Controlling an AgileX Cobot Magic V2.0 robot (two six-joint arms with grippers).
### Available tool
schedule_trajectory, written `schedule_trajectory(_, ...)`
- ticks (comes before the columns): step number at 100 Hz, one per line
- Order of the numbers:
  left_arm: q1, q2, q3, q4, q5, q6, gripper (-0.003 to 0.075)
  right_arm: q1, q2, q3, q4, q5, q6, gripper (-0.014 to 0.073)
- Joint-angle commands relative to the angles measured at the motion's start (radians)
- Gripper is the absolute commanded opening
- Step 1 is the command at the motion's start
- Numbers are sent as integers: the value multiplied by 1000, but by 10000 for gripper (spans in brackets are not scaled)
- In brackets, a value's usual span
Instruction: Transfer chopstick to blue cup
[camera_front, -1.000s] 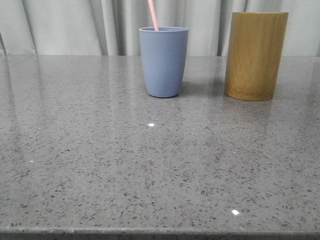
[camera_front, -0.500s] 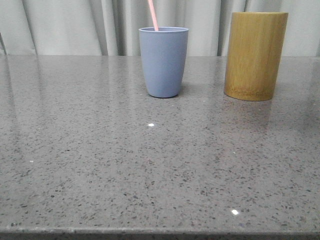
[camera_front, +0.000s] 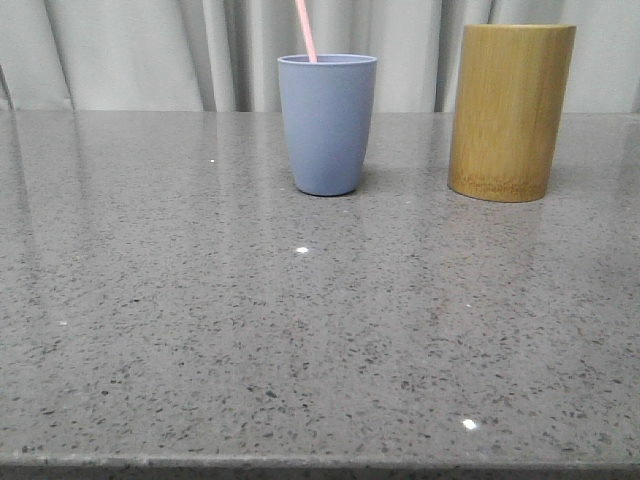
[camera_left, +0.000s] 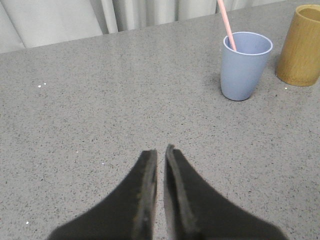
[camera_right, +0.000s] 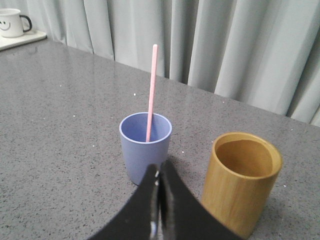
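The blue cup (camera_front: 327, 124) stands upright at the back middle of the table. One pale pink chopstick (camera_front: 306, 30) stands in it, leaning on the rim; it also shows in the left wrist view (camera_left: 226, 24) and the right wrist view (camera_right: 151, 92). The cup shows there too (camera_left: 245, 65) (camera_right: 145, 145). Neither gripper shows in the front view. My left gripper (camera_left: 160, 151) is nearly shut and empty, held up out of the front view. My right gripper (camera_right: 159, 170) is shut and empty, held back from the cup.
A taller yellow-brown bamboo holder (camera_front: 511, 110) stands to the right of the cup and looks empty inside (camera_right: 245, 158). A white smiley mug (camera_right: 12, 22) sits on a tray far off to the left. Grey curtains hang behind the speckled grey table (camera_front: 300, 330).
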Motion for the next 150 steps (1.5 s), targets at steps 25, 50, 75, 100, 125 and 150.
schedule_trajectory(25,-7,-190,89,-6,-88,-13,-19,-7,-262,155,-9,-87,-8,-60)
schedule_trajectory(50,-7,-341,173,-14,-88,-13,-19,-7,-475,279,-4,-84,-8,-60)
schedule_trajectory(75,-7,-360,184,-14,-86,-13,-19,-7,-526,296,-4,-81,-8,-60)
schedule_trajectory(100,-7,-360,187,-14,-86,-13,-19,-7,-526,296,-4,-81,-8,-60)
schedule_trajectory(125,-7,-360,187,-14,-86,-13,-19,-7,-526,296,-4,-81,-8,-60)
schedule_trajectory(150,-7,-360,187,18,-86,-13,-19,-7,-526,296,-4,-81,-8,-60)
